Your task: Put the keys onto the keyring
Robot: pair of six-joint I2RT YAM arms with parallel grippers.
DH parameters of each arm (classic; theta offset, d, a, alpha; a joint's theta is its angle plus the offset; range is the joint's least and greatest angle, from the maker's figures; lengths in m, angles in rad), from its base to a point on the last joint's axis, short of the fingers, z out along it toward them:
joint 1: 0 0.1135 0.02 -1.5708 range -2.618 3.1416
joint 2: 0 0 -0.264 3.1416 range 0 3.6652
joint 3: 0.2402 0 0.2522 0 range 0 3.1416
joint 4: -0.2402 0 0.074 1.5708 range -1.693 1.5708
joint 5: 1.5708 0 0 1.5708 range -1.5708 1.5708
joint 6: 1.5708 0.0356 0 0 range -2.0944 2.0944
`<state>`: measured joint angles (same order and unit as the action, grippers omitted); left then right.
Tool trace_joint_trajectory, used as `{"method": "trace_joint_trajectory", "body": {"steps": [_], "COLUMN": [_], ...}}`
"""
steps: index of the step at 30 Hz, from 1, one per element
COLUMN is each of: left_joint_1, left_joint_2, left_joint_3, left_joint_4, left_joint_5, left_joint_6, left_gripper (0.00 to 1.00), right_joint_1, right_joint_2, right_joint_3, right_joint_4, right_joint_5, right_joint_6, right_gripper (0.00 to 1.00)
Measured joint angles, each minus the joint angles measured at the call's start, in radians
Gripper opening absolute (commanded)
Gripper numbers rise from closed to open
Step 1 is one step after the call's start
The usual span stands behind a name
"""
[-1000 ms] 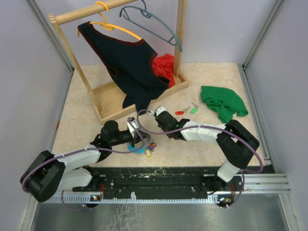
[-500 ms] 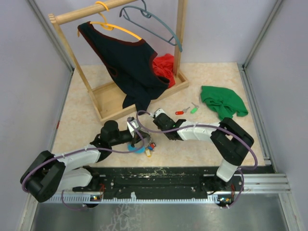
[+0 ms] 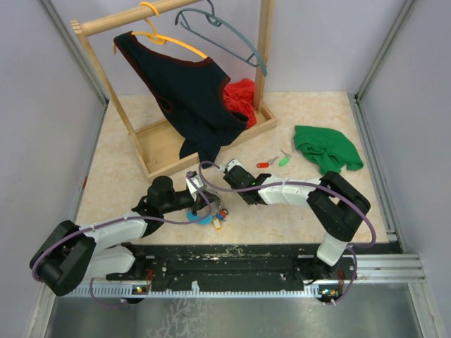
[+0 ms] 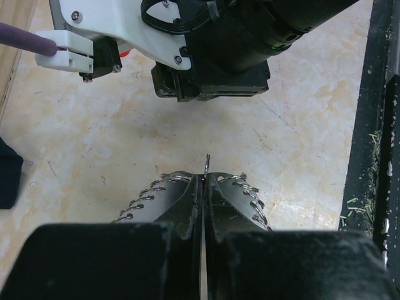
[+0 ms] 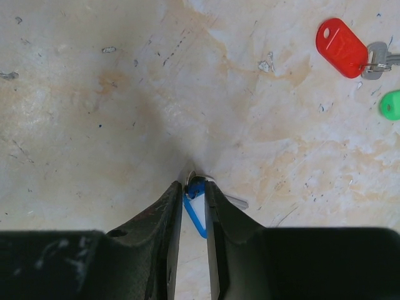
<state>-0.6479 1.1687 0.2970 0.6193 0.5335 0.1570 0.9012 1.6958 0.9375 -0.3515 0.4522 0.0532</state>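
Observation:
My left gripper (image 4: 205, 178) is shut on the thin metal wire of the keyring (image 4: 207, 161), which pokes out just past its fingertips. In the top view the keyring (image 3: 206, 218) shows as a silvery wire loop at the left gripper, with a yellow key (image 3: 217, 225) hanging off it. My right gripper (image 5: 192, 189) points down at the table, its jaws closing around a blue-capped key (image 5: 196, 209) with a small ring at its tip. A red key (image 5: 340, 47) and a green key (image 5: 391, 104) lie loose on the table beyond it.
A wooden clothes rack (image 3: 204, 134) with a dark garment (image 3: 187, 88) and a red cloth (image 3: 242, 98) stands at the back left. A green cloth (image 3: 325, 151) lies at the right. The right arm's wrist (image 4: 219, 50) hangs close in front of the left gripper.
The right arm has shifted a little to the left and its jaws have narrowed around the blue key. The left arm has held still.

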Motion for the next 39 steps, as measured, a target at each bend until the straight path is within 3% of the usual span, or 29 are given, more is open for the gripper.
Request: {"method": "trace_joint_trajectory", "body": {"steps": [14, 26, 34, 39], "left_joint_1": [0.0, 0.0, 0.0, 0.0], "left_joint_2": [0.0, 0.0, 0.0, 0.0], "left_joint_3": [0.0, 0.0, 0.0, 0.0], "left_joint_4": [-0.001, -0.007, -0.01, -0.006], "left_joint_5": [0.003, 0.01, 0.012, 0.026], "left_joint_6": [0.0, 0.0, 0.0, 0.0], "left_gripper": [0.0, 0.0, 0.0, 0.0], "right_joint_1": [0.0, 0.0, 0.0, 0.0], "right_joint_2": [0.002, 0.03, 0.022, -0.083], "right_joint_3": [0.002, 0.031, 0.032, 0.01], "right_joint_4": [-0.015, -0.018, -0.032, -0.028], "right_joint_5": [0.0, 0.011, 0.006, -0.055], "right_joint_6": [-0.001, -0.006, -0.006, -0.012], "right_gripper": [0.19, 0.0, 0.0, 0.0]}}
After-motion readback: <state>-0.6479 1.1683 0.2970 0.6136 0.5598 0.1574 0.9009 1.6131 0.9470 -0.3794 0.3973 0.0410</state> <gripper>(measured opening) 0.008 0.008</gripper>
